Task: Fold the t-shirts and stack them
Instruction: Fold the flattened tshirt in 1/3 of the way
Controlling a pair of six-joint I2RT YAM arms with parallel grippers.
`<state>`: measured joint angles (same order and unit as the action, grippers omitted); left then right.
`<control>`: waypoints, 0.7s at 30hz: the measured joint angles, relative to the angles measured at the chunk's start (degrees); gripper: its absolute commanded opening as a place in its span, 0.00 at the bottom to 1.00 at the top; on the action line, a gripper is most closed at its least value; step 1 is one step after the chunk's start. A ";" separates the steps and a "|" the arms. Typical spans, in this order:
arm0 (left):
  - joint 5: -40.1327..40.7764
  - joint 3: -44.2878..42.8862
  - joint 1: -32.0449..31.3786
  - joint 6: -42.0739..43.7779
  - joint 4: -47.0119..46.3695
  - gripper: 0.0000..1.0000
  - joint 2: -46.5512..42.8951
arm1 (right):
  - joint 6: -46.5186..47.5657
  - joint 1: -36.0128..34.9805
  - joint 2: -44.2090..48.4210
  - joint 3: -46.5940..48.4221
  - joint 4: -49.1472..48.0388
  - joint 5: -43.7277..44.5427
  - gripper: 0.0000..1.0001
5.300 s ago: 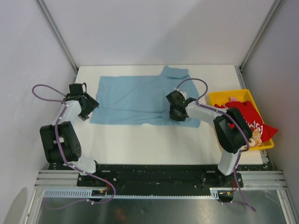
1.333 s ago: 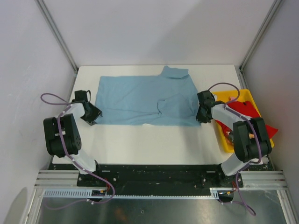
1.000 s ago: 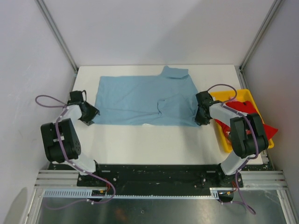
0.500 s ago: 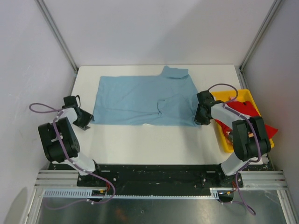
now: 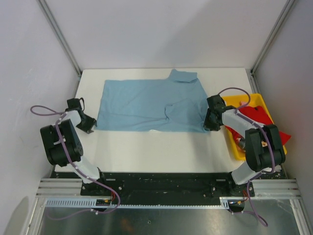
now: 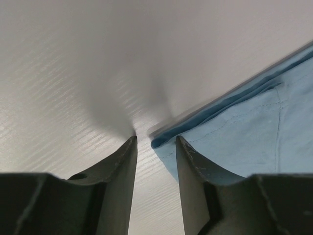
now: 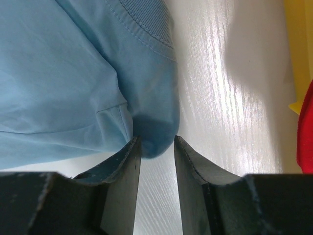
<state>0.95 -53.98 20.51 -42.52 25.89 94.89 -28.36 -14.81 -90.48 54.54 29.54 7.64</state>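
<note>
A light blue t-shirt (image 5: 146, 105) lies spread flat across the back half of the white table, collar at the far right. My left gripper (image 5: 89, 126) sits low at its near left corner. In the left wrist view that gripper (image 6: 155, 138) is open, and the shirt's corner (image 6: 164, 142) lies just at the fingertips, against the right finger. My right gripper (image 5: 209, 125) is at the near right corner; its jaws (image 7: 156, 139) stand open with a rounded fold of blue cloth (image 7: 156, 132) between the tips. A red t-shirt (image 5: 261, 115) is heaped in the bin.
The yellow plastic bin (image 5: 234, 100) stands at the table's right edge, close beside my right arm; its wall (image 7: 298, 49) and a bit of red cloth (image 7: 308, 132) show in the right wrist view. Bare white tabletop (image 5: 156, 152) runs along the near side.
My left gripper has moved down and a little nearer, to just outside the shirt's corner, with its jaws narrowing. The right gripper has moved right to the right corner.
</note>
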 measured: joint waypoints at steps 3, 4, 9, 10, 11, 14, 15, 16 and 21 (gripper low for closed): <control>1.60 -0.39 -0.92 0.11 0.00 0.36 0.37 | 0.00 0.00 0.28 -0.20 -0.02 -0.17 0.42; 2.08 -0.50 -1.25 0.11 -0.04 0.34 0.48 | 0.00 0.00 0.39 -0.33 0.00 -0.17 0.43; 4.04 -0.63 -2.69 0.13 -0.09 0.27 0.74 | 0.11 0.02 0.96 -0.98 0.13 -0.17 0.51; 4.44 -0.68 -2.99 0.13 -0.09 0.26 0.79 | 0.13 0.02 1.07 -1.16 0.13 -0.17 0.52; 4.76 -0.72 -3.30 0.15 -0.11 0.23 0.81 | 0.15 0.02 1.25 -1.36 0.20 -0.15 0.53; 5.31 -0.90 -4.13 0.44 -0.11 0.16 1.05 | 0.15 0.04 1.70 -1.92 0.20 -0.11 0.54; 5.46 -0.92 -4.39 0.46 -0.15 0.13 1.11 | 0.13 0.04 1.77 -2.08 0.20 -0.11 0.54; 5.57 -0.92 -4.57 0.46 -0.24 0.11 1.14 | 0.13 0.04 1.79 -2.19 0.20 -0.09 0.54; 5.84 -1.03 -4.94 0.50 -0.50 0.01 1.22 | 0.13 0.07 1.79 -2.69 -0.04 -0.07 0.50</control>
<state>6.79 -55.00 15.57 -42.02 25.39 96.12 -28.23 -14.74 -88.68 51.86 29.50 7.57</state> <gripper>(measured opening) 0.043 0.521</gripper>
